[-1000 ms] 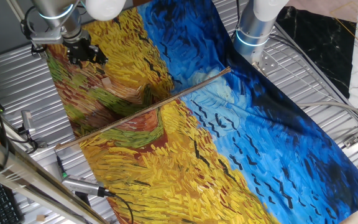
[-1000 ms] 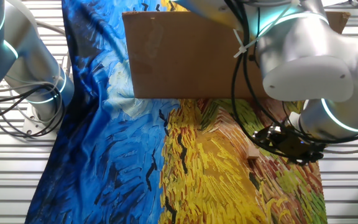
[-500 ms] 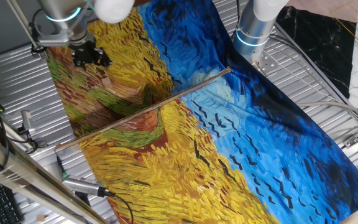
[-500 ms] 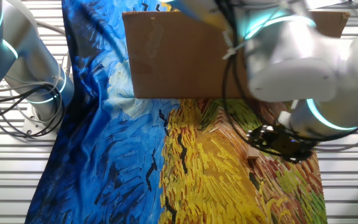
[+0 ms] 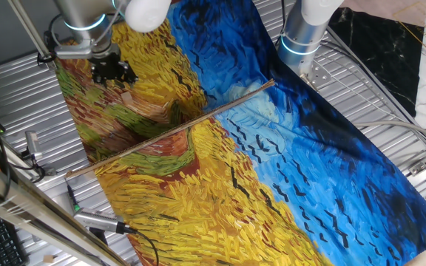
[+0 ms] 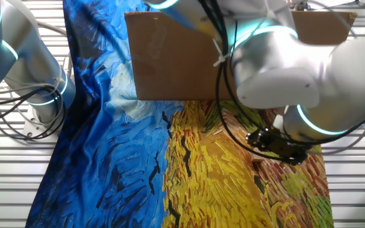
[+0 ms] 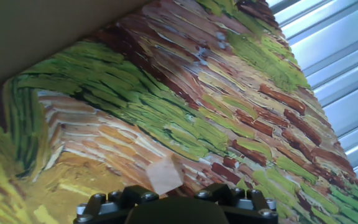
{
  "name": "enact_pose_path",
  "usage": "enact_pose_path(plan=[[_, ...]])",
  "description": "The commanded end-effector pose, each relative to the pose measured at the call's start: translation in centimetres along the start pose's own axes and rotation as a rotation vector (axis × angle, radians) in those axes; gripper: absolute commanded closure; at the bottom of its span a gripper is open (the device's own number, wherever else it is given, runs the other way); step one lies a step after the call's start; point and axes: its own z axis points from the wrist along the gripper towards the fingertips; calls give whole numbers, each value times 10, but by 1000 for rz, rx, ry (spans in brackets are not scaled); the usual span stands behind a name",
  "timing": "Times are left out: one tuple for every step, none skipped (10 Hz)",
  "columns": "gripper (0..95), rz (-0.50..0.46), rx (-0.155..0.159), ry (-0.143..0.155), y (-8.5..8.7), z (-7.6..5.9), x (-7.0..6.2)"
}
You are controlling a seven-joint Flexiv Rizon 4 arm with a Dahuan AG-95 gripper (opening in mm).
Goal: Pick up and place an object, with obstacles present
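Bright even light, sharp, faint glare.

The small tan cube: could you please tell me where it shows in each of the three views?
One fixed view: tan cube upper left, just below the gripper.
The other fixed view: partly hidden, at the gripper's lower left edge.
Hand view: bottom centre, just above the gripper body.
Shared landmark: the painted cloth's green-brown strokes.

The cube (image 7: 164,173) lies on the cloth (image 5: 220,162) just beyond the gripper (image 5: 109,72), which hangs over the cloth's corner; a cardboard sheet's top edge runs across the cloth's width, well apart from both; the sheet (image 6: 176,57) stands behind them.
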Motion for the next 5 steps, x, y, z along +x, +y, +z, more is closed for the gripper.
enact_pose_path(plan=[[190, -4, 4, 1, 0, 6, -2], [190, -6, 5, 2, 0, 9, -3], [190, -14, 5, 1, 1, 10, -4], [190, -20, 5, 1, 2, 11, -5], [190, -18, 5, -1, 3, 11, -4]])
